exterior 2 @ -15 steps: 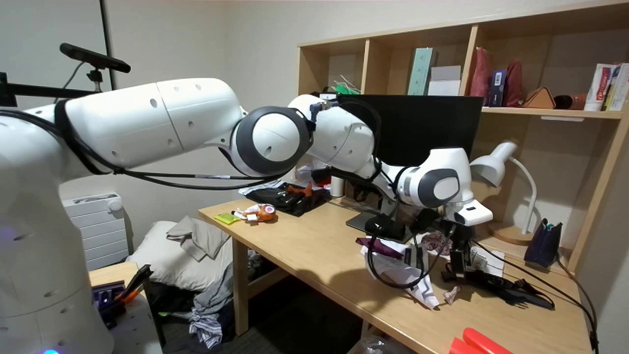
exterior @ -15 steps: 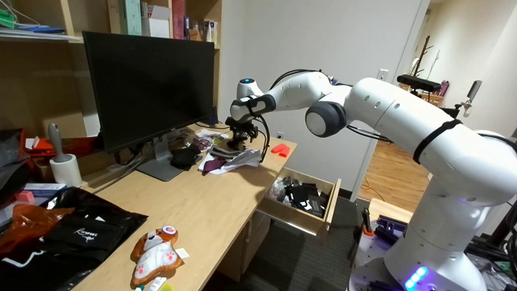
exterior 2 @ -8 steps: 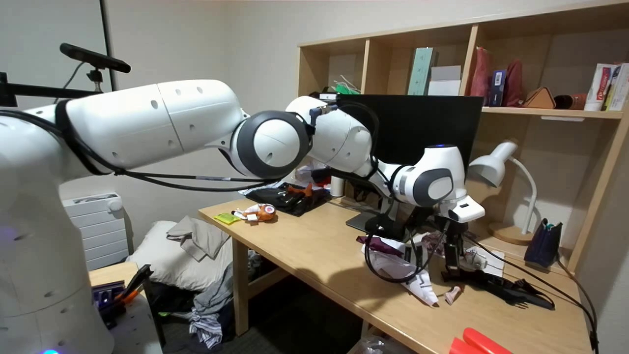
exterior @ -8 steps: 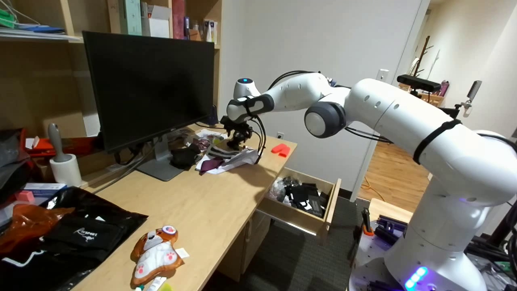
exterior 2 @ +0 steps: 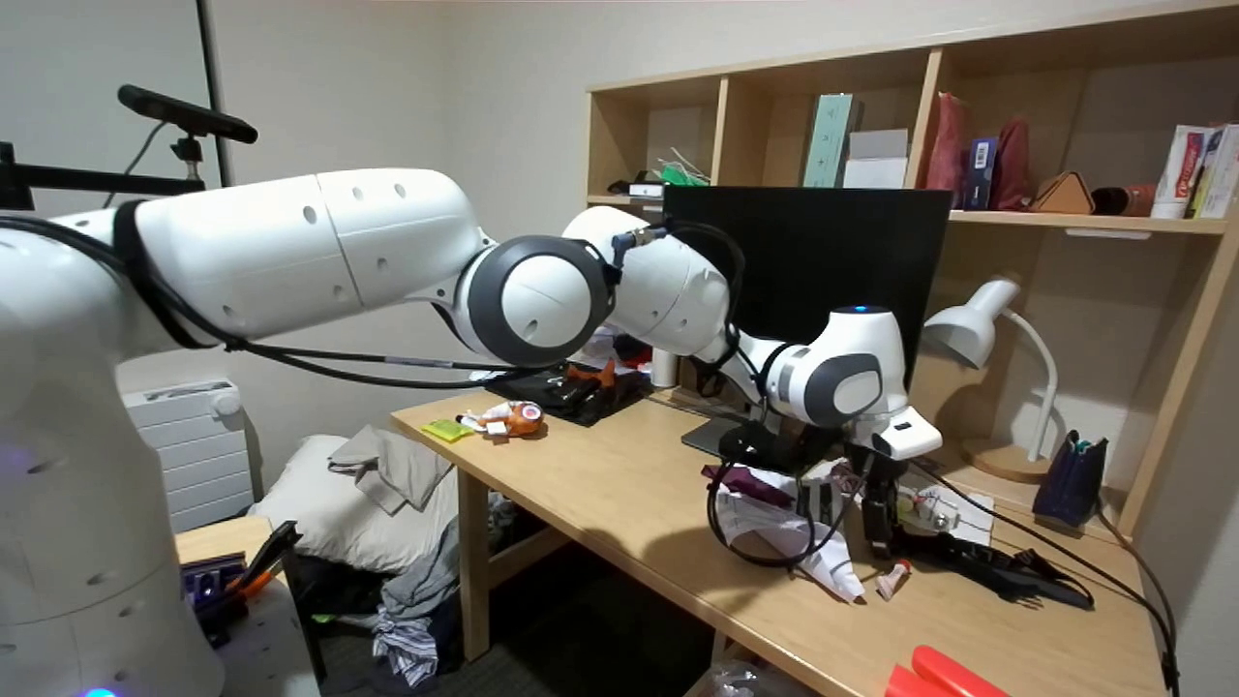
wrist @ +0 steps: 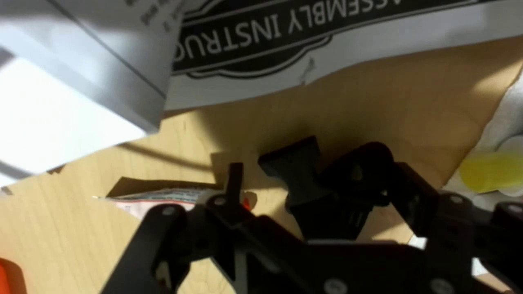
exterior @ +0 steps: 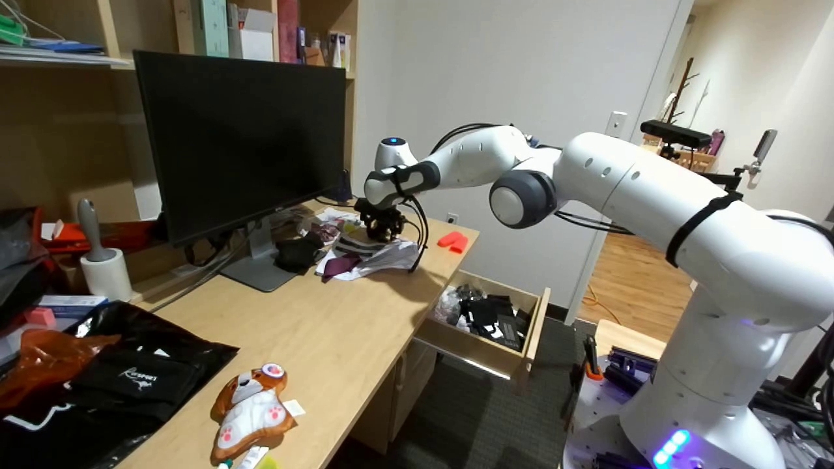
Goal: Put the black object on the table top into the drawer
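The black object (wrist: 300, 175) has a buckle-like end and lies on the light-wood table top (wrist: 184, 139) in the wrist view. In an exterior view it shows as a long dark strap-like item (exterior 2: 1002, 569) behind my gripper (exterior 2: 879, 542). My gripper (wrist: 322, 177) is open; its fingers stand on either side of the object, the right one very close to or touching it. The gripper (exterior: 382, 229) hides the object in an exterior view. The drawer (exterior: 539, 326) is pulled out below the desk edge, with dark items and clear plastic inside.
Crumpled white papers (exterior: 388, 260) with purple cloth lie beside the gripper. A small tube (exterior 2: 892, 581) and red pieces (exterior: 453, 241) are close by. A black pouch (exterior: 298, 253) sits at the monitor's (exterior: 247, 143) foot. A lamp (exterior 2: 968, 319) stands behind.
The arm has lowered and my gripper has come down toward the table. It has also shifted slightly leftward in both exterior views. The papers have moved slightly. The drawer has not moved.
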